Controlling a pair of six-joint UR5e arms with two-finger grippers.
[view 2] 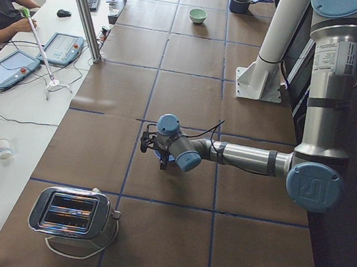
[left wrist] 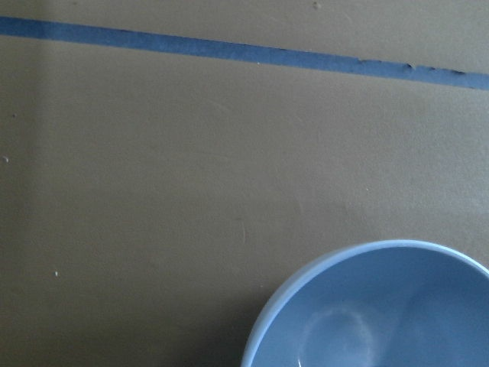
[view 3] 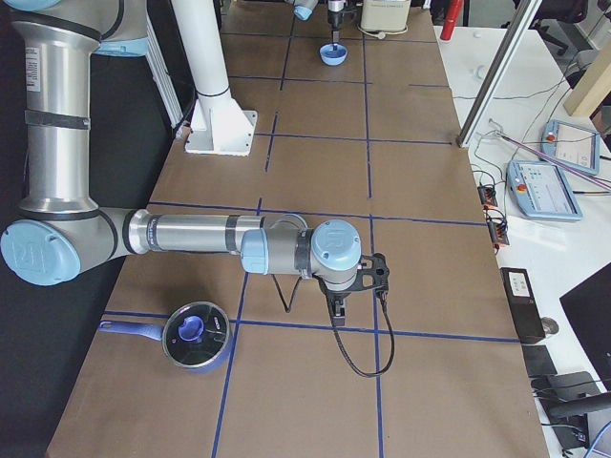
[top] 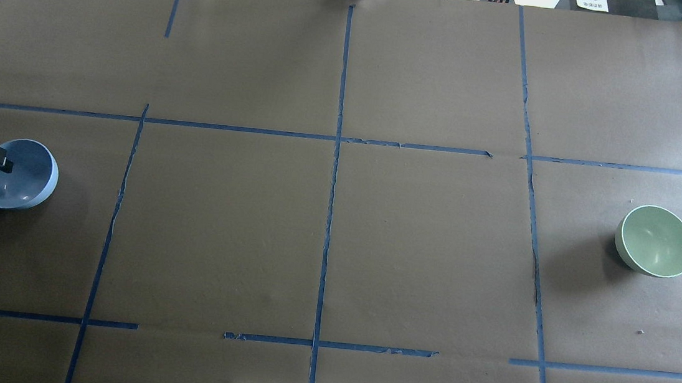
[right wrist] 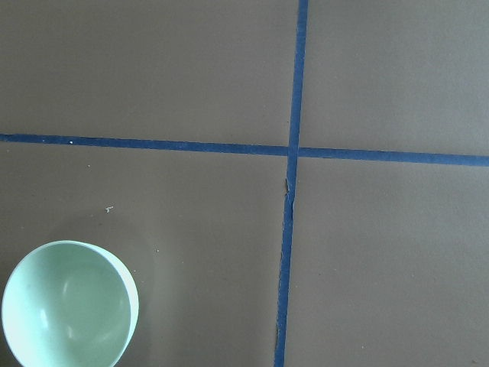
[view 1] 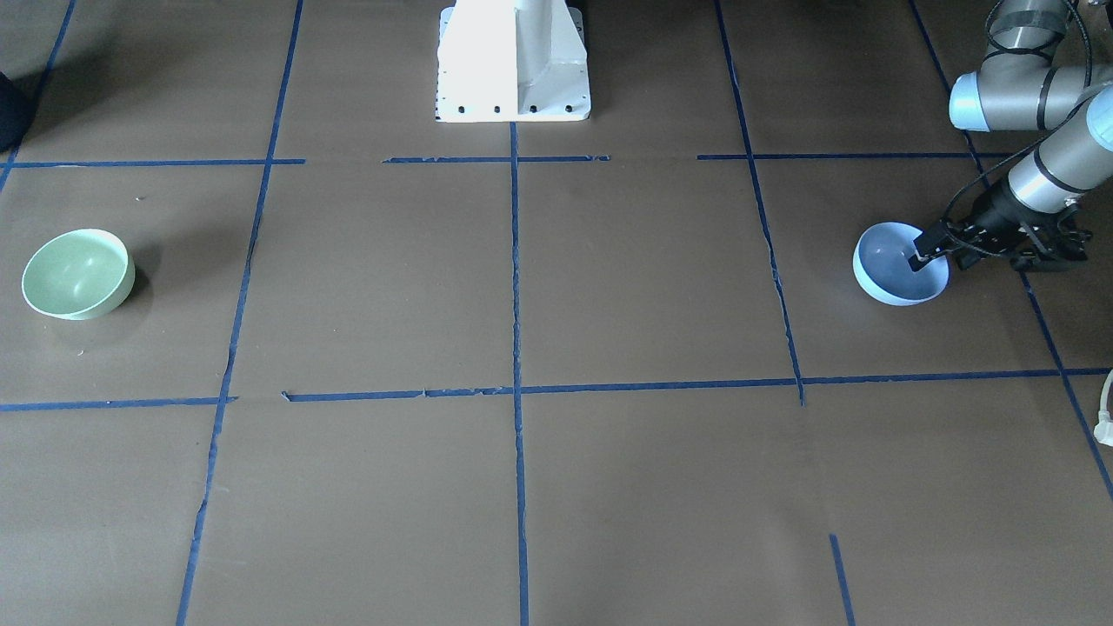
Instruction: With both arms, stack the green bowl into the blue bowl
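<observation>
At the table's (top: 323, 246) 9 o'clock edge in the overhead view, the blue bowl (top: 23, 176) sits mouth up. It is round, so it has no long axis. The left gripper (top: 1, 161) reaches in from the bowl's 9 o'clock side, its dark tip over the rim; I cannot tell whether it pinches the wall. Well apart at 3 o'clock, the green bowl (top: 655, 242) also stands mouth up. The right gripper (view 3: 344, 291) shows only side-on, spread or closed I cannot tell. Its wrist view has the green bowl at 7 o'clock.
</observation>
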